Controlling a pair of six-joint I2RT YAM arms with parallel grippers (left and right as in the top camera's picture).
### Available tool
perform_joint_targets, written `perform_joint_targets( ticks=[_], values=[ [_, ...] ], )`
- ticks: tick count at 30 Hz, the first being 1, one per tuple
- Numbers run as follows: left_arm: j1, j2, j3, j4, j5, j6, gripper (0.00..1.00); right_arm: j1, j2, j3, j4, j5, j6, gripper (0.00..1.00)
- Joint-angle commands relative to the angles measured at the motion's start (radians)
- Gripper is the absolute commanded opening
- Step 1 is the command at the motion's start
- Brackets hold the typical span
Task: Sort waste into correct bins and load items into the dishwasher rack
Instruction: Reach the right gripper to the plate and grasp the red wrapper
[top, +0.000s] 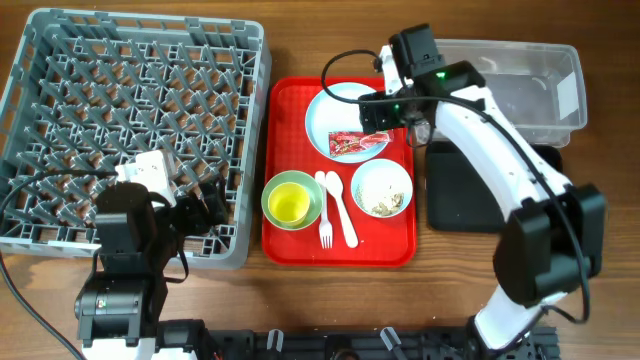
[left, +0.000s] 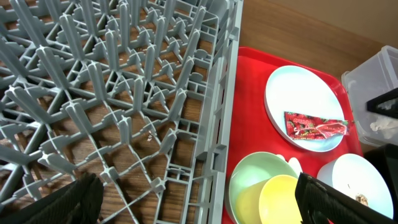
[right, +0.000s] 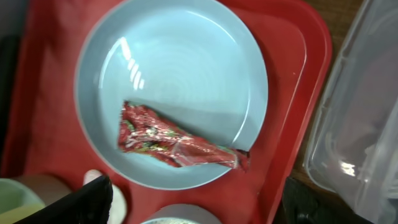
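The red wrapper (top: 358, 143) lies on the pale-blue plate (top: 340, 108) at the back of the red tray; both show in the right wrist view, wrapper (right: 177, 144) and plate (right: 168, 68). My right gripper (top: 397, 117) hovers open and empty above the plate's right edge (right: 199, 205). A pale-blue bowl (top: 382, 188) holds beige food scraps. The yellow-green cup (top: 290, 204) sits in a pale-green bowl (top: 272, 190). A white fork (top: 325, 222) and spoon (top: 343, 215) lie between the bowls. My left gripper (top: 197, 210) is open and empty over the grey rack's (top: 130, 100) right front part (left: 199, 205). I see no tissue.
The red tray (top: 340, 252) sits between the rack and the bins. The clear tub (top: 520, 75) stands at the back right, the black tray (top: 465, 195) in front of it. The right arm reaches across the black tray.
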Motion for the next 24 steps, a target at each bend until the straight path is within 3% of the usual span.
perform_joint_targets(
  ticks=[1, 7, 13, 16, 20, 21, 22, 24],
  values=[
    [0.008, -0.002, 0.021, -0.001, -0.005, 0.019, 1.00, 0.002, 0.098, -0.009, 0.002, 0.051, 0.041, 0.88],
    [0.008, -0.002, 0.021, -0.002, -0.005, 0.019, 1.00, 0.002, 0.200, -0.009, 0.022, 0.035, 0.092, 0.85],
    [0.008, -0.002, 0.021, -0.001, -0.006, 0.019, 1.00, 0.002, 0.198, -0.005, 0.013, 0.027, 0.120, 0.24],
    [0.008, -0.002, 0.021, -0.001, -0.006, 0.019, 1.00, 0.000, 0.197, 0.009, -0.003, 0.029, 0.125, 0.04],
    [0.008, -0.002, 0.021, -0.001, -0.005, 0.019, 1.00, 0.000, 0.192, 0.030, -0.016, 0.025, 0.127, 0.04],
    [0.008, -0.002, 0.021, -0.001, -0.006, 0.019, 1.00, 0.000, 0.189, 0.035, -0.011, 0.009, 0.122, 0.12],
    [0.008, -0.002, 0.021, -0.001, -0.006, 0.019, 1.00, 0.000, 0.182, 0.042, -0.007, -0.015, 0.086, 0.26],
    [0.008, -0.002, 0.021, -0.001, -0.006, 0.019, 1.00, 0.000, 0.166, 0.053, -0.008, -0.029, -0.002, 0.38]
  ],
)
